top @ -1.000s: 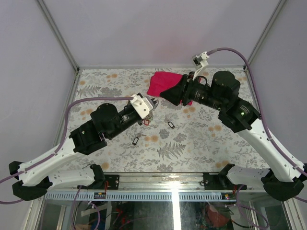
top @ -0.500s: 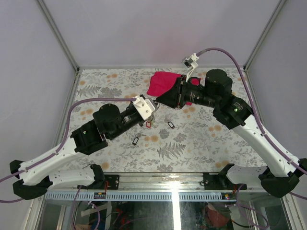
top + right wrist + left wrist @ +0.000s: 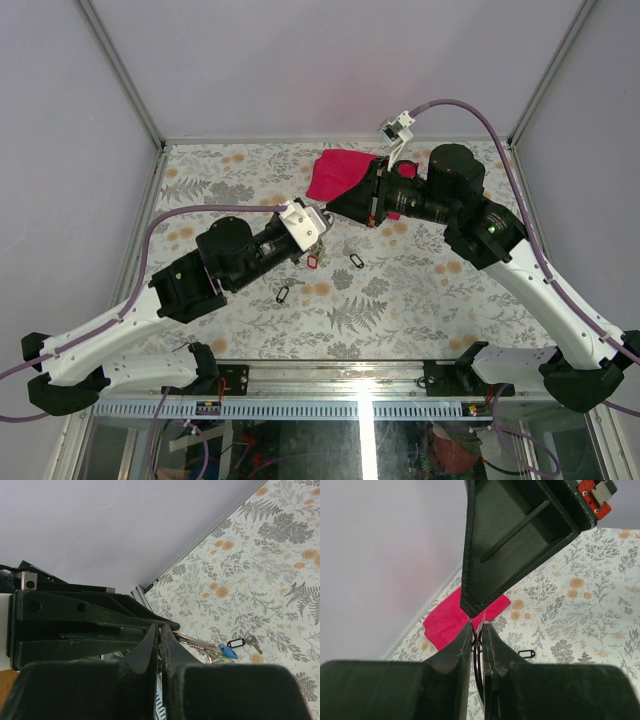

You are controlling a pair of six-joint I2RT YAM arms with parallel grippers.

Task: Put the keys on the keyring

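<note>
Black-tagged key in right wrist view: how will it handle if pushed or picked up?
The black-tagged key lies flat on the table, so a push probably slides it, not rolls it. It looks tiny and light. Its two parts seem loosely joined, so one likely dangles when lifted.

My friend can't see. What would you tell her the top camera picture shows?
Two robot arms meet over a flowery table, the left gripper and right gripper tip to tip. A red key tag sits beside them, a red cloth lies behind, and a black-tagged key and a second black-tagged key lie loose nearby.
</note>
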